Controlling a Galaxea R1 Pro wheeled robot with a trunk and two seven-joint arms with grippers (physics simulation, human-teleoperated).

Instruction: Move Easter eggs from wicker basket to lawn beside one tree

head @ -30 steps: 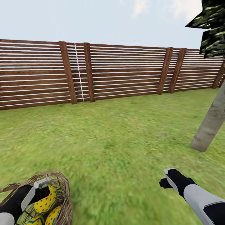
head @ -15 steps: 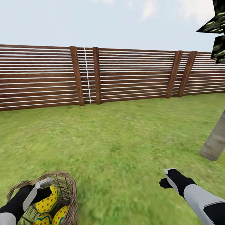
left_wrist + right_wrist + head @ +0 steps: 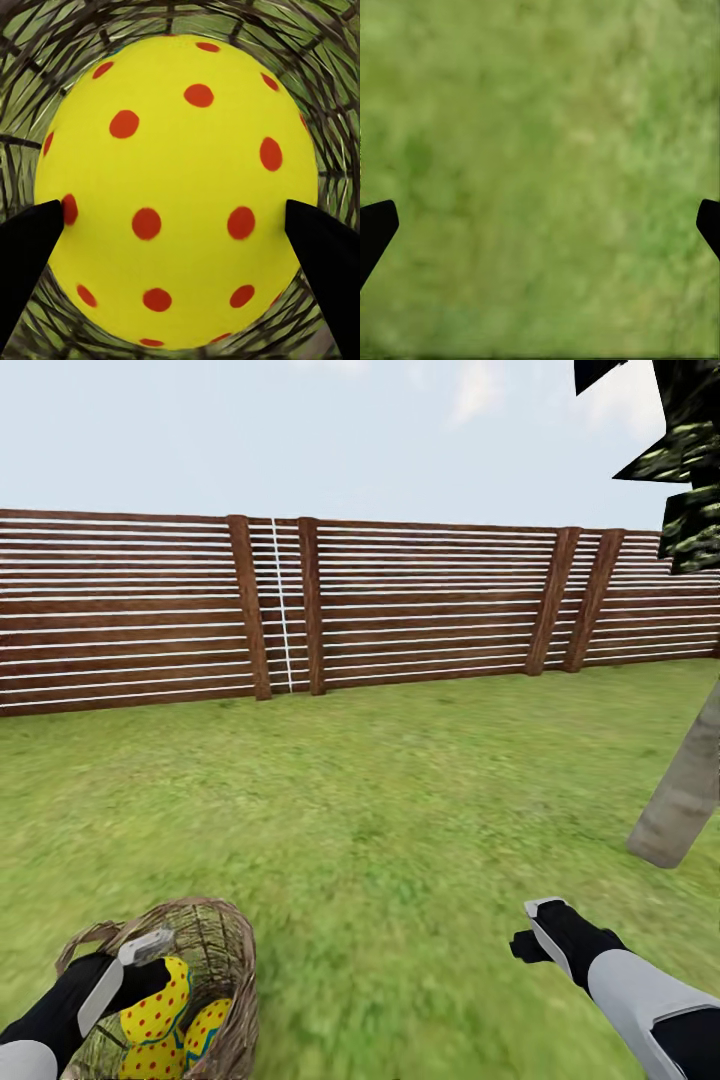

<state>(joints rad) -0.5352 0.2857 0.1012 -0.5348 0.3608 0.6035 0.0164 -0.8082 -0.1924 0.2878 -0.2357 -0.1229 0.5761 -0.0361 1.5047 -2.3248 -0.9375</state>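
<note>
The wicker basket [image 3: 225, 960] sits on the lawn [image 3: 400, 810] at the lower left of the head view, with the left gripper [image 3: 180, 225] reaching down into it. In the left wrist view its dark fingertips [image 3: 30, 247] flank the red-dotted yellow egg [image 3: 176, 187]; whether they press on it or merely stand beside it cannot be told. A zigzag-striped egg [image 3: 208, 1028] lies just beside the dotted one inside the basket. The right gripper [image 3: 540, 232] hovers over bare grass with its jaws spread wide and nothing between them. A tree trunk [image 3: 685, 800] rises from the lawn at the right, well apart from the basket, before the slatted wooden fence [image 3: 400, 600].
</note>
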